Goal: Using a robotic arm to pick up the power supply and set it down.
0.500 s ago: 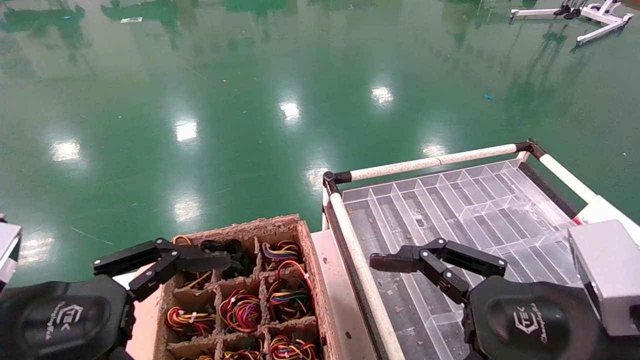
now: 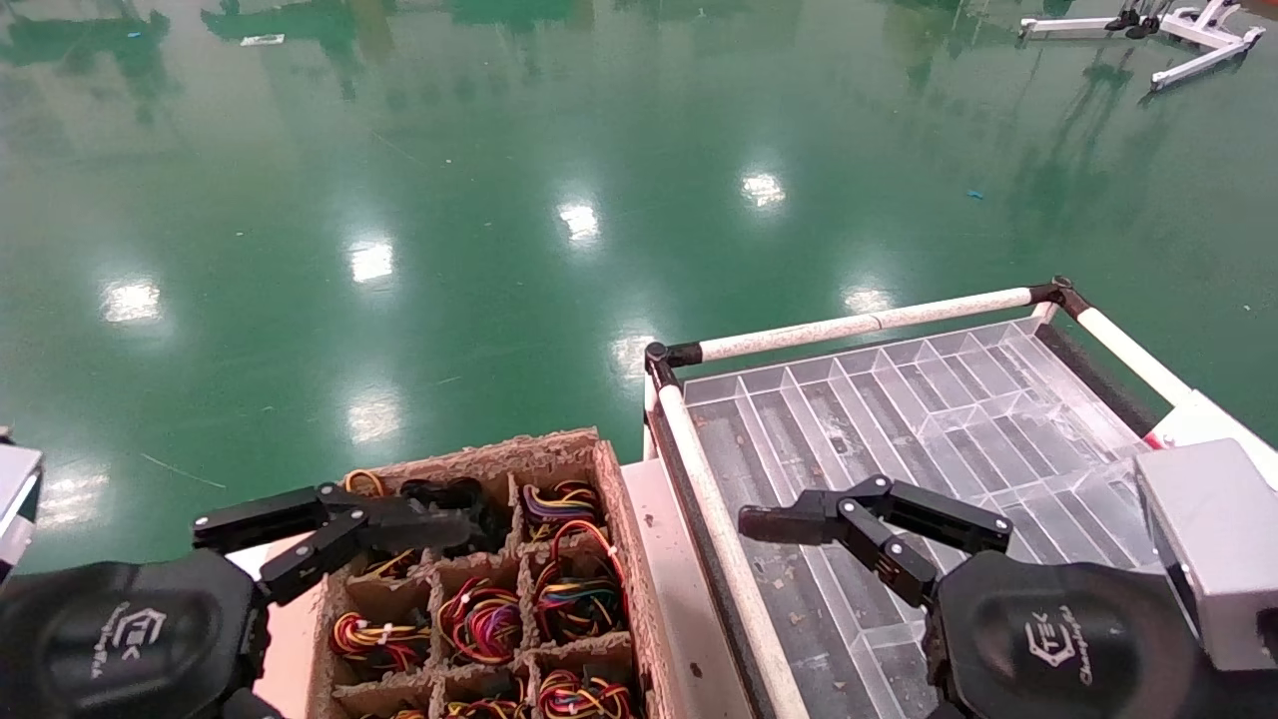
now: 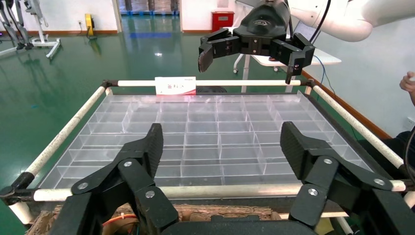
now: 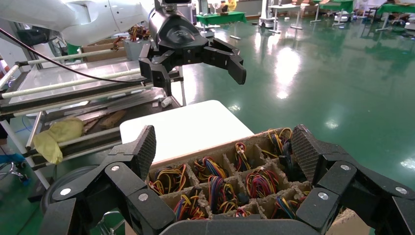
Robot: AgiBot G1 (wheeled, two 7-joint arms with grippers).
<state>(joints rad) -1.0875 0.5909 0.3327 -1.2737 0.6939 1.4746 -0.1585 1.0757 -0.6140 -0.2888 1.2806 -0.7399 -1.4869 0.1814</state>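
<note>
Bundles of red, yellow, orange and black wires [image 2: 479, 619] fill the cells of a cardboard box [image 2: 609, 519]; they are power supply cables. My left gripper [image 2: 429, 521] hovers open over the box's far left cells, nothing between its fingers [image 3: 154, 144]. Its white arm and black cable show in the right wrist view beyond the box [image 4: 195, 152] and wire bundles [image 4: 262, 181]. My right gripper [image 2: 789, 519] stands open and empty above the clear divided tray [image 2: 949, 399].
The tray [image 3: 205, 127] lies in a frame of white pipes [image 2: 859, 322] right of the box. A white table [image 4: 186, 127] and a shelf cart with a yellow cloth [image 4: 54, 134] stand beyond the box. Green floor lies ahead. A person's hand [image 3: 408, 83] is at the tray's side.
My left gripper has begun to close over the box's far cells. The right gripper has not moved.
</note>
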